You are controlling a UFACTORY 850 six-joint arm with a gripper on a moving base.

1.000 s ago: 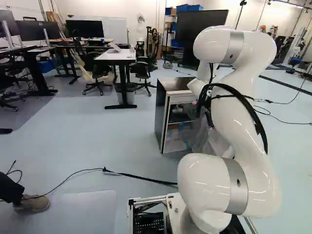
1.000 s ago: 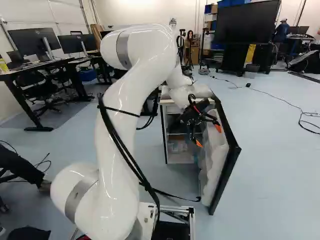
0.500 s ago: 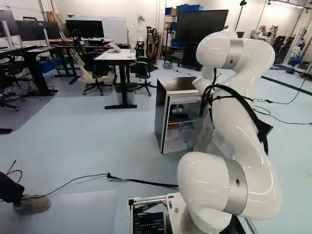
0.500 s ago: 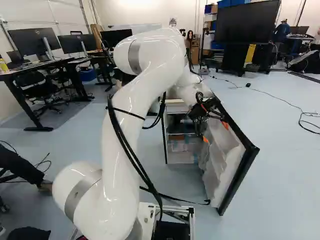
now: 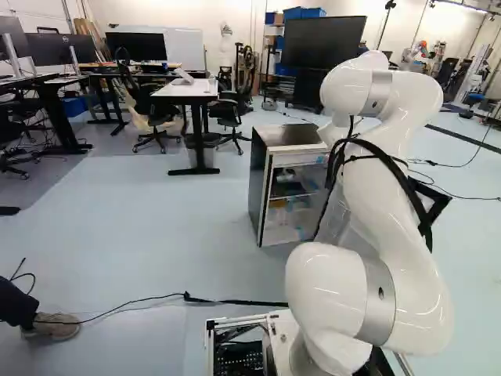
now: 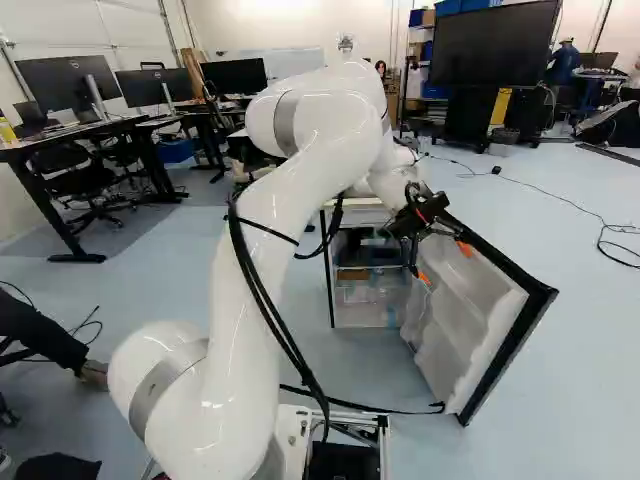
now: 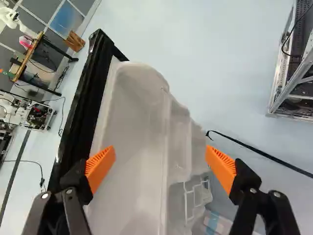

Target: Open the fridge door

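Note:
In the right base view my gripper [image 6: 444, 262] is at the inner side of the fridge door [image 6: 462, 315], which stands swung wide out from the fridge [image 6: 365, 295]. The wrist view has the gripper [image 7: 160, 159] open, fingers far apart, with the door's white inner liner [image 7: 132, 132] showing between them. One orange pad [image 7: 100, 166] appears over the liner near the black door frame [image 7: 80, 110], the other beside the door shelves. Whether either touches cannot be told. In the left base view my arm hides most of the door; the fridge's open interior [image 5: 293, 188] shows shelves with items.
A black cable [image 6: 370, 405] crosses the floor between base and fridge. A metal-framed base [image 7: 298, 73] shows beyond the door in the wrist view. A white table [image 5: 188, 90] and chairs stand behind, left of the fridge. Another robot [image 7: 11, 18] is far off.
The door has swung further out, toward the right of the right base view. The arm and gripper have moved the same way along its inner side. The floor cable has shifted a little; the base has not moved.

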